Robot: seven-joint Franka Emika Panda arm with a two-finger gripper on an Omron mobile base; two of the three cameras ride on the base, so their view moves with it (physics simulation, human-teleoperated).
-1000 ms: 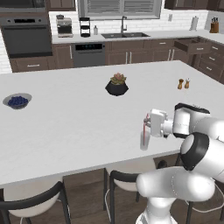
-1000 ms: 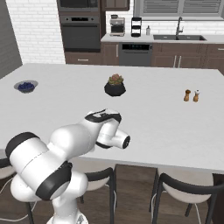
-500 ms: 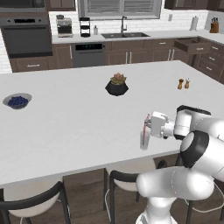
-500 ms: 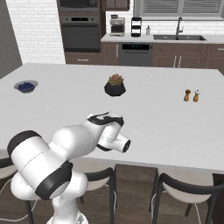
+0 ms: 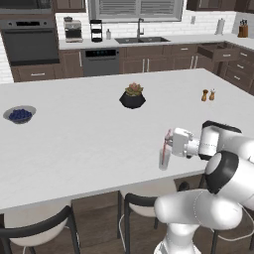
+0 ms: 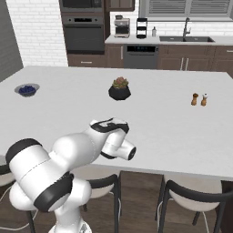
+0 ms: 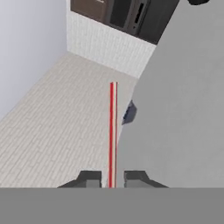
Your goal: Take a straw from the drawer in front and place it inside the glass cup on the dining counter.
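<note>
Straw (image 5: 165,144) now lowered into glass cup (image 5: 164,159), tool (image 5: 170,142) barely parted around it, white dining counter (image 5: 74,139), dark cabinets behind

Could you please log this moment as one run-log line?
claw: around thin pinkish-red straw | straw: lower end in small clear glass cup | cup: upright on white dining counter

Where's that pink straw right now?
In the left base view, the straw stands in the glass cup near the dining counter's front edge, beside the gripper.
</note>
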